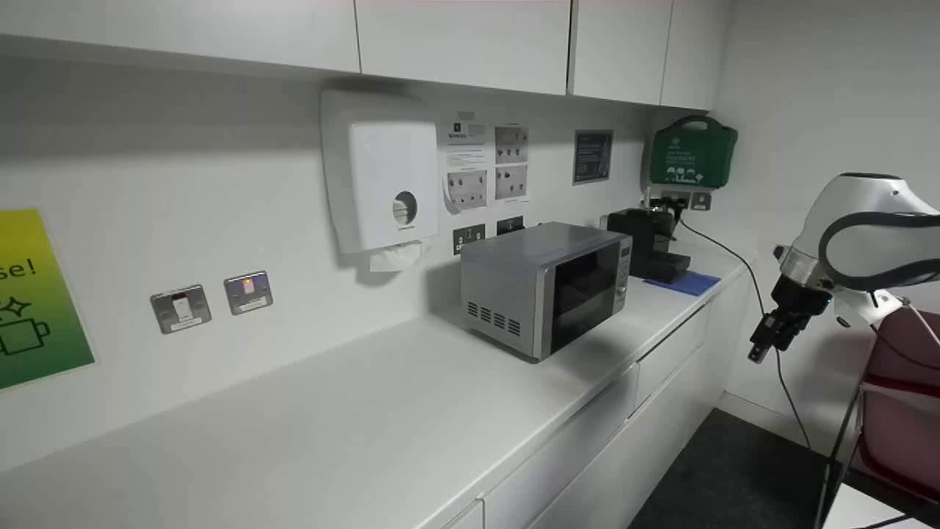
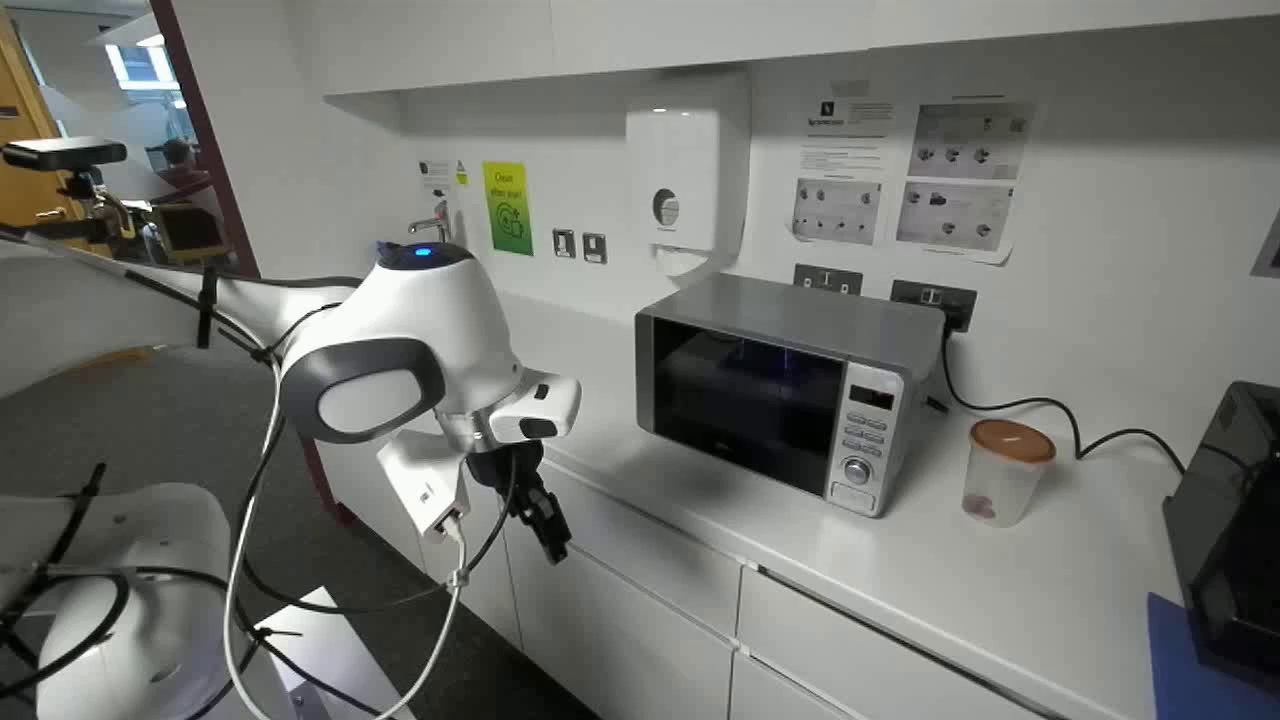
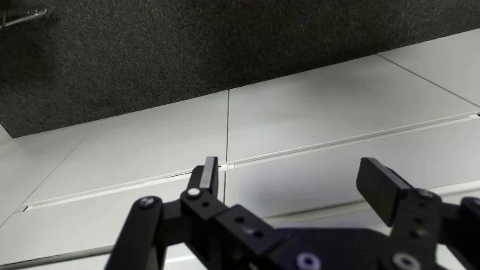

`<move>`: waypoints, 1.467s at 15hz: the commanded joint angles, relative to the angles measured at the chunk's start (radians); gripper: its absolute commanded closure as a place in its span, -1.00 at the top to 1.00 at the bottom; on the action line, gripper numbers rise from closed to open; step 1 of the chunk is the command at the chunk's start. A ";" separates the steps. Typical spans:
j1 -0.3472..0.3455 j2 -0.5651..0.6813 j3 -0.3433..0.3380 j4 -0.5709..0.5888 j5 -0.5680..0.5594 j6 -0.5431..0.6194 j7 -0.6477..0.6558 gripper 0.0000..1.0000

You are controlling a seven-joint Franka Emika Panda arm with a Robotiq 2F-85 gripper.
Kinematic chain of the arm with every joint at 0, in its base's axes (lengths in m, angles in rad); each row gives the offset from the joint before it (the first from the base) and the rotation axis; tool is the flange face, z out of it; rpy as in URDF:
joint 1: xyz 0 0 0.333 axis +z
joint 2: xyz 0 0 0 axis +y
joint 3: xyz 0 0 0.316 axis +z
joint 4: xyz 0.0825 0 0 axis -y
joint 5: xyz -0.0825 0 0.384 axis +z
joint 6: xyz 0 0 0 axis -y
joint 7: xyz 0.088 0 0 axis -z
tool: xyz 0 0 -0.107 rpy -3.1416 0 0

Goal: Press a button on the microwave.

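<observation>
You're hovering Robotiq gripper short of countertop, jaws spread, gripping nothing. In exterior view, microwave sitting on countertop, right and far of jaws, long axis following near edge, control panel occupying right end.

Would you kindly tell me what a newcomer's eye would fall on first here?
Probably the grey-silver microwave on the white counter. Next, perhaps, the black pincer, open in front of the cabinet fronts. The green case, above the counter's far end in an exterior view, might follow.

Dim, greyish light, soft shadows under cupboards
</observation>
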State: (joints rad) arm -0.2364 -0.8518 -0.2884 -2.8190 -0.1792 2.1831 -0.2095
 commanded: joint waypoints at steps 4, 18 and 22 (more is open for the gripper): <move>-0.007 0.003 0.008 0.002 0.008 -0.004 -0.006 1.00; -0.038 0.135 -0.102 0.175 0.337 0.089 0.223 1.00; -0.059 0.205 -0.136 0.240 0.449 0.128 0.285 1.00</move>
State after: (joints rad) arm -0.2802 -0.7240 -0.4127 -2.6426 0.1887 2.2708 0.0295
